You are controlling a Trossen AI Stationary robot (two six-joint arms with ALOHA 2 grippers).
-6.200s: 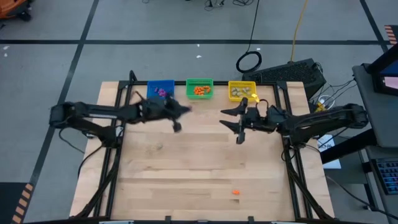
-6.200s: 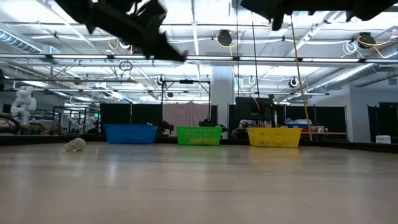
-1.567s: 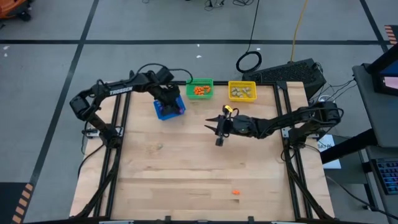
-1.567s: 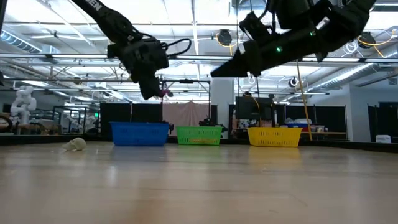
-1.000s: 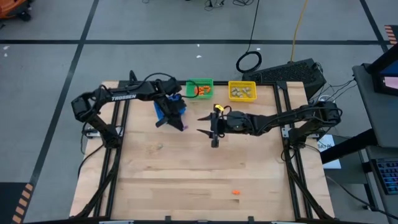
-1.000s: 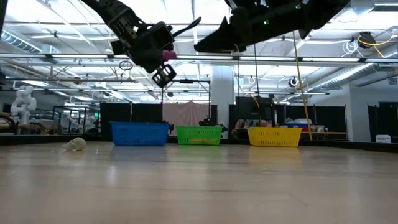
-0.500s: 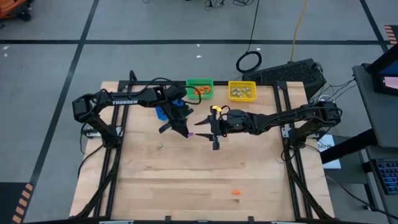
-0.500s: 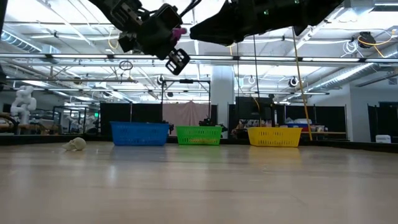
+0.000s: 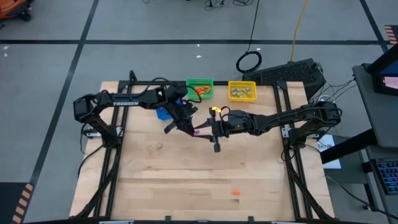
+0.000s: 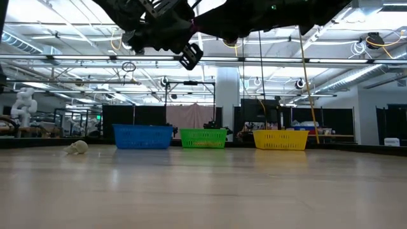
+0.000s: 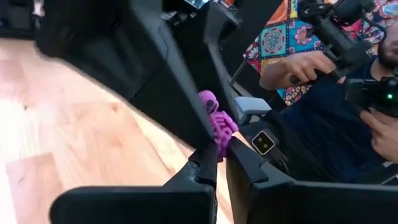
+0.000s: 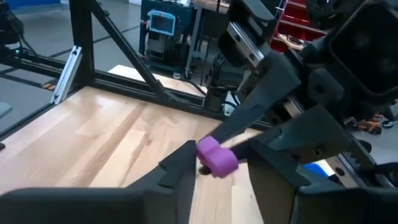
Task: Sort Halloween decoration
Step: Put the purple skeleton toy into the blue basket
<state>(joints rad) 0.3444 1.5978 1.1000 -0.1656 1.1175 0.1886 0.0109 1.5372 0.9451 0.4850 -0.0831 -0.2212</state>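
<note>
- Since half a second ago the left gripper (image 9: 190, 127) has moved further right over the table (image 9: 186, 186), closing on the right gripper (image 9: 208, 131); the two now meet in mid-air above the boards.
- A pale trinket (image 10: 77, 147) lies alone on the table's left side, well apart from both arms.
- Blue bin (image 10: 143, 136): pulled in from the far edge, partly hidden under the left arm from above.
- Left gripper: raised off the table, jaws pressed together, pinching a purple trinket (image 11: 215, 122) at the fingertips.
- That purple trinket shows from above as a small pink speck (image 9: 196, 132) between the two grippers.
- Right gripper: level with the left one, jaws spread to either side of the purple trinket (image 12: 216, 156); contact with it cannot be confirmed.
- Green bin (image 9: 199, 88): holds orange trinkets, far edge, centre.
- Yellow bin (image 9: 242, 91): holds pale trinkets, just right of the green one.
- An orange trinket (image 9: 236, 192) lies near the front edge, right of centre.
- A person (image 11: 336, 124) holding the handles of control arms is seen beyond the table.
</note>
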